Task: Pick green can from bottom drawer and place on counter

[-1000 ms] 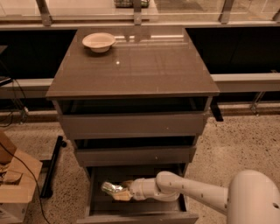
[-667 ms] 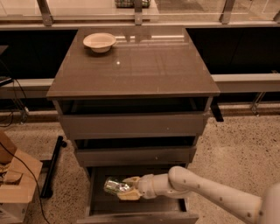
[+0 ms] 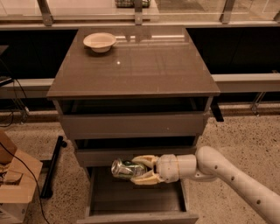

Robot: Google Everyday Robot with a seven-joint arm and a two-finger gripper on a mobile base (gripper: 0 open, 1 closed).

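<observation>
The green can [image 3: 124, 169] lies sideways in the air above the open bottom drawer [image 3: 135, 197], its silver end facing left. My gripper [image 3: 139, 169] is shut on the can, its cream fingers [image 3: 146, 160] above and below it, reaching in from the right on the white arm. The can hangs level with the front of the middle drawer. The counter [image 3: 135, 65] is the glossy grey-brown top of the cabinet, well above the gripper.
A round cream bowl [image 3: 100, 42] sits at the counter's back left. The two upper drawers [image 3: 133, 124] stand slightly open. A pale ledge with metal posts [image 3: 138, 13] runs behind. A cardboard box [image 3: 15, 183] and black cables lie on the floor at left.
The gripper has lifted the can up from the bottom drawer's floor to about the height of the middle drawer's front, and the arm has risen with it.
</observation>
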